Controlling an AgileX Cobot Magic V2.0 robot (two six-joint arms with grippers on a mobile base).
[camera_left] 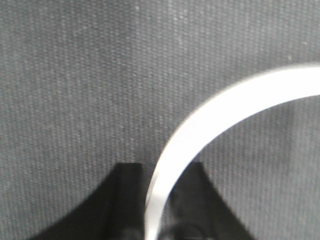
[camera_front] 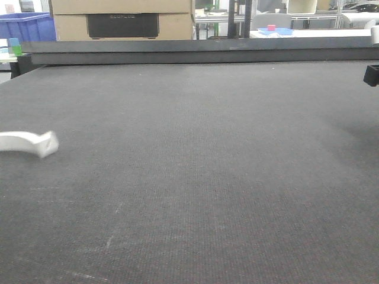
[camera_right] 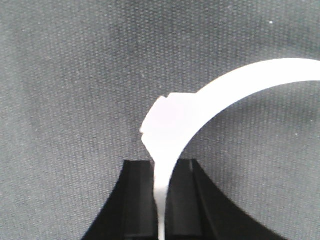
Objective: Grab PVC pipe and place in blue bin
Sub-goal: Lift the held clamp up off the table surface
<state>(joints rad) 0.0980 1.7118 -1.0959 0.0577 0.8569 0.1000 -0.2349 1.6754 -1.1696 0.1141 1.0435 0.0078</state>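
Observation:
In the left wrist view, a white curved PVC pipe (camera_left: 225,107) arches from the right edge down between the two black fingers of my left gripper (camera_left: 161,170), which is shut on it above the dark mat. In the right wrist view, my right gripper (camera_right: 164,165) is shut on a second white curved piece (camera_right: 170,120) just below its flat tab. In the front view, a blurred white piece (camera_front: 29,142) shows at the left edge and the black tip of one gripper's jaws shows at the right edge. A blue bin (camera_front: 26,26) stands far back at the left, beyond the table.
A dark woven mat (camera_front: 195,177) covers the table. A black rail (camera_front: 201,52) runs along its far edge. A black part (camera_front: 372,74) pokes in at the right edge. Cardboard boxes (camera_front: 121,21) and a blue tray (camera_front: 275,31) stand behind.

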